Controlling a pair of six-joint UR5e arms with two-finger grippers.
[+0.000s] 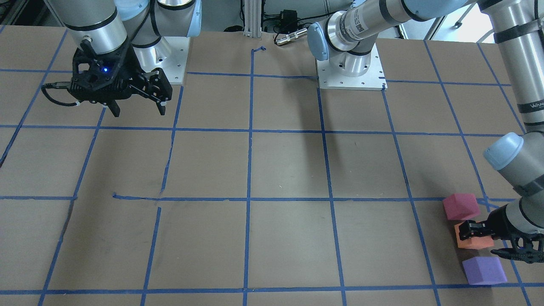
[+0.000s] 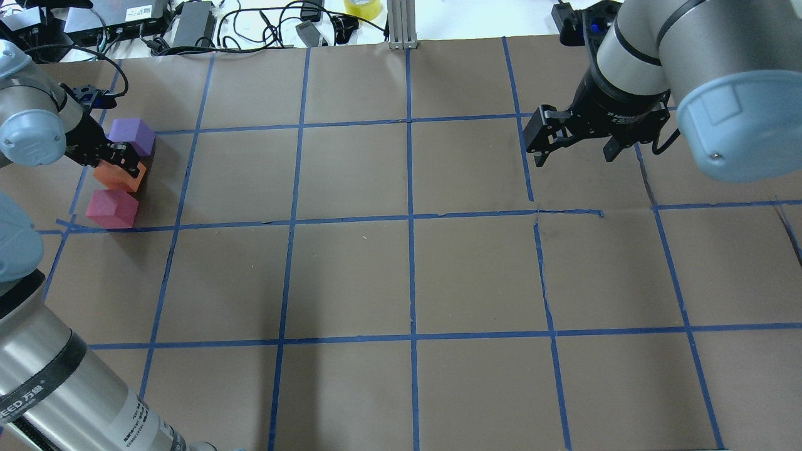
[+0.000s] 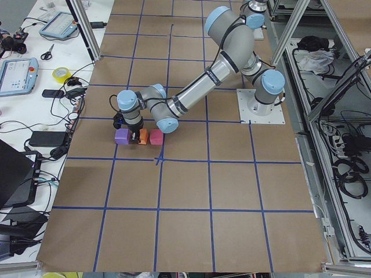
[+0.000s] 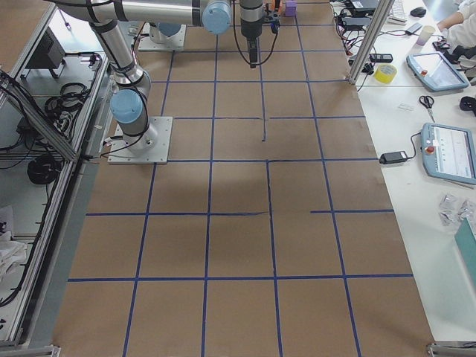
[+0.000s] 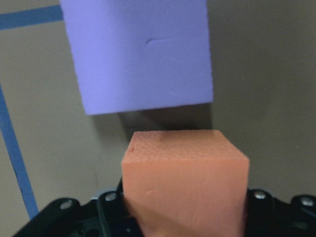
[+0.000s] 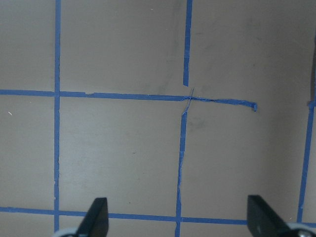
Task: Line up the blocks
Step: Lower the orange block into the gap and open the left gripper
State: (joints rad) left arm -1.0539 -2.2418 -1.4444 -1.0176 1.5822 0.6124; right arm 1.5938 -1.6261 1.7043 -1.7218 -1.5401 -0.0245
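Three cubes stand in a short row at the table's left end. The purple block (image 2: 131, 136) is farthest, the orange block (image 2: 116, 177) is in the middle and the pinkish-red block (image 2: 112, 208) is nearest. My left gripper (image 2: 120, 168) is shut on the orange block (image 5: 185, 182), low at the table; the purple block (image 5: 140, 54) lies just beyond it. I cannot tell whether the orange block touches the table. My right gripper (image 2: 573, 156) hangs open and empty above the far right of the table (image 6: 177, 222), far from the blocks.
Brown paper with a blue tape grid (image 2: 410, 216) covers the table. Cables, power bricks and a tape roll (image 2: 362, 7) lie beyond the far edge. The two arm bases (image 1: 350, 72) stand at the robot's side.
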